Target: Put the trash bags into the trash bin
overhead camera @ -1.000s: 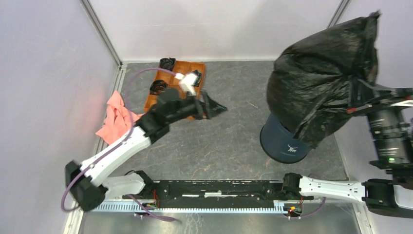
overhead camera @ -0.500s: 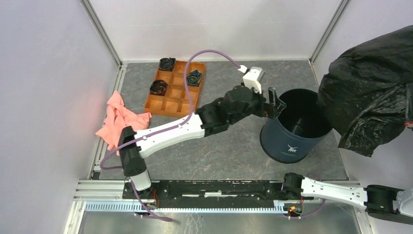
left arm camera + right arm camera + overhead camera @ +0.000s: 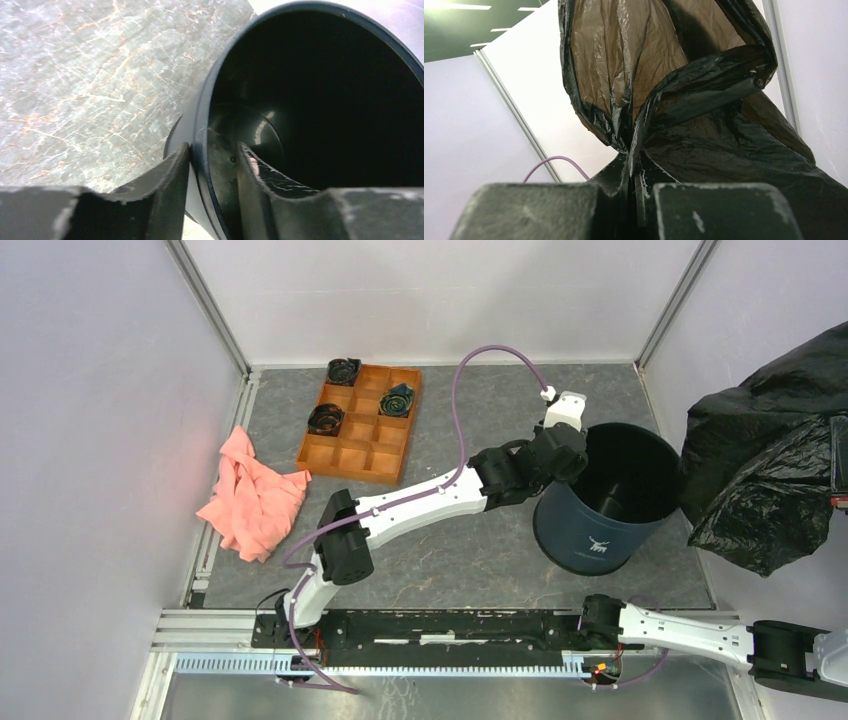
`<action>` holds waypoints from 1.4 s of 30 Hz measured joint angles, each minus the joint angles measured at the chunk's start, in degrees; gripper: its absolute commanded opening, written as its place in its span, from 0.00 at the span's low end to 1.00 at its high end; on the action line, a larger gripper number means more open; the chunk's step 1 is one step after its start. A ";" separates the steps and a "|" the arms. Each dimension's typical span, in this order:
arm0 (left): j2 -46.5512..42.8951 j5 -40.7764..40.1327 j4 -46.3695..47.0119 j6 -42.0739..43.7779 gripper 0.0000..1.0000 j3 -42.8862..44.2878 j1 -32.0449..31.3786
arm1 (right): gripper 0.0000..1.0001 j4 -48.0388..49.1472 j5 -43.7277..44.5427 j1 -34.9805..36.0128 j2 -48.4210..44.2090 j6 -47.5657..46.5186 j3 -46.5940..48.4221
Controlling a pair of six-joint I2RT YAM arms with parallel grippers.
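From above, the left arm reaches across the grey marbled table to the near-left rim of the round, tapered dark navy plastic trash bin, which stands upright with a small white logo facing the arms. The left gripper sits at that rim, its fingers too small here to judge. The large trash bag of glossy, wrinkled black film hangs in the air to the right of the trash bin, outside it and against the right wall, with the right arm's wrist out of frame. Far left lie a crumpled pink cloth and an orange compartment tray holding three small black spiral rolls: one in the far-left corner cell, one lower in the left column, and one in the right column. A purple cable arcs above the left arm. The left wrist view adds what the overhead cannot. The left gripper straddles the bin's rim, one finger outside against the wall and the other inside with a sliver of inner wall showing beside it, so the jaws stand apart rather than clamped. The bin's interior shows only its shiny dark floor. The right wrist view shows the right gripper pinched tight on a gathered fold of the bag, which billows upward, brownish where light passes through.
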 measured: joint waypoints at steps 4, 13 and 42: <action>0.09 -2.47 -1.60 0.04 0.14 0.85 -0.20 | 0.06 -0.61 0.00 0.00 0.00 1.20 -0.57; -4.26 -6.19 -9.81 3.19 0.02 -1.42 -0.92 | 0.09 1.20 -3.91 0.00 5.01 1.81 -2.71; -64.61 9.20 -1.22 3.91 0.97 -47.63 1.01 | 0.06 13.20 -23.69 0.00 29.18 10.43 -6.95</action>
